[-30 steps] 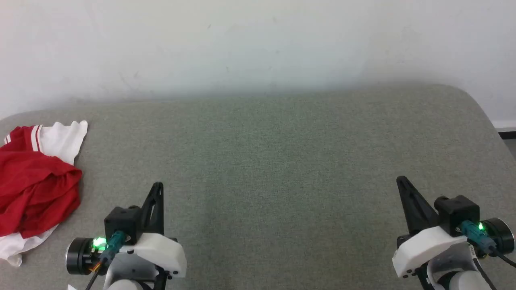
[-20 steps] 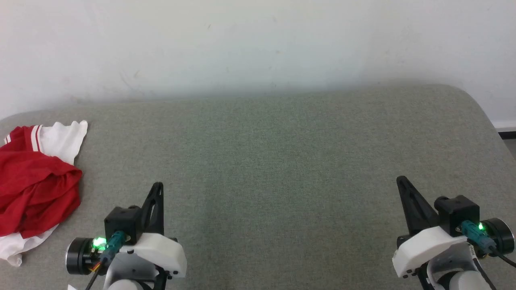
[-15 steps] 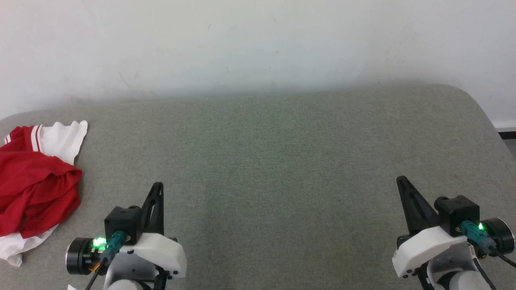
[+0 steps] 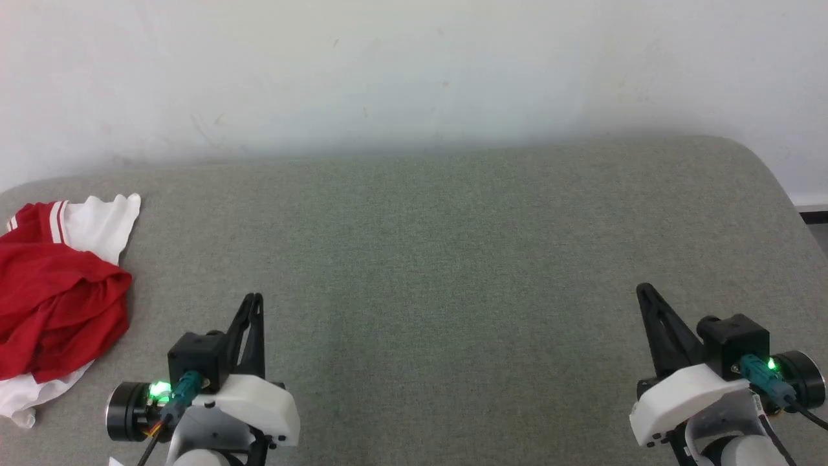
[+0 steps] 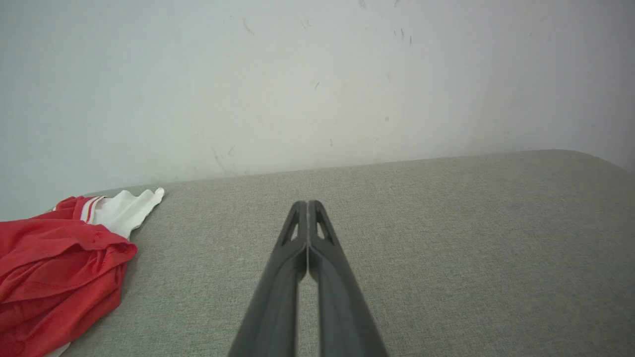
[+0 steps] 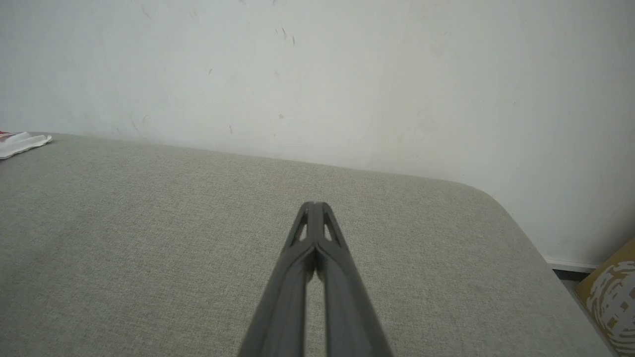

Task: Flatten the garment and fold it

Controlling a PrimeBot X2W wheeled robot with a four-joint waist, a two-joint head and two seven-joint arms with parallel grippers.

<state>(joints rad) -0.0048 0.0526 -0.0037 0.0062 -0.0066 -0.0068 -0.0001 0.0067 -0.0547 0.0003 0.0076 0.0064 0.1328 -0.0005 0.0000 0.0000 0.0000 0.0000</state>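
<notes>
- Head view: crumpled red-and-white cloth shirt (image 4: 58, 291) at far left of soft grey-green desk (image 4: 453, 259).
- Left gripper (image 4: 254, 298) fingers pressed together, empty.
- Right gripper (image 4: 641, 288) fingers pressed together, empty.

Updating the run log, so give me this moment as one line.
fold: not begun | garment: crumpled, far left on padded surface | left end effector: shut, empty | right end effector: shut, empty
</notes>
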